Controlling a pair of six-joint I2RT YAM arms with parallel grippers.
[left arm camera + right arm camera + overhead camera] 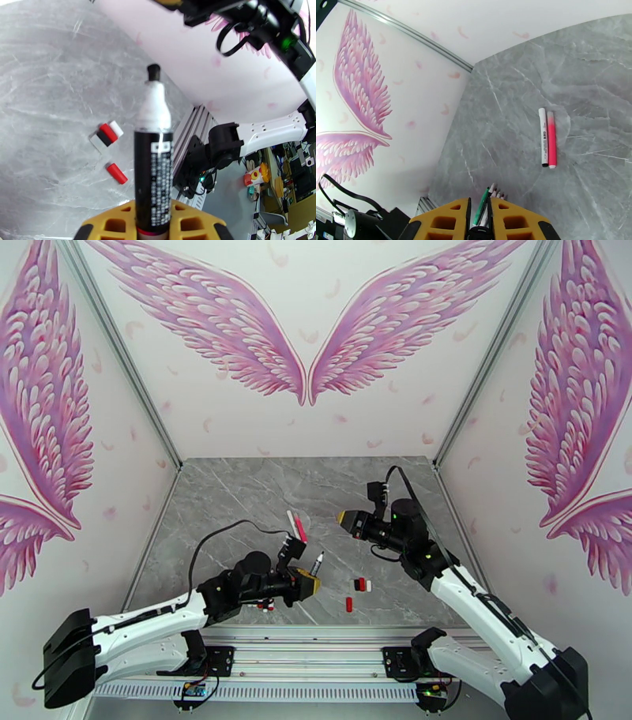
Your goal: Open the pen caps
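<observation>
Grey marble table (47,79), uncapped black pen (153,177) upright in left end effector (154,223).

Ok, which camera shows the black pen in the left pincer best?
Left wrist: the black pen stands close up, uncapped tip and label clear, clamped in the left pincer. The top view shows it small.

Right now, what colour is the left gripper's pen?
The pen: black, white neck; best in left wrist view.

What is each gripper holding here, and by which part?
Left gripper grips the uncapped black pen by its tail end; right gripper open, apparently empty.
</observation>
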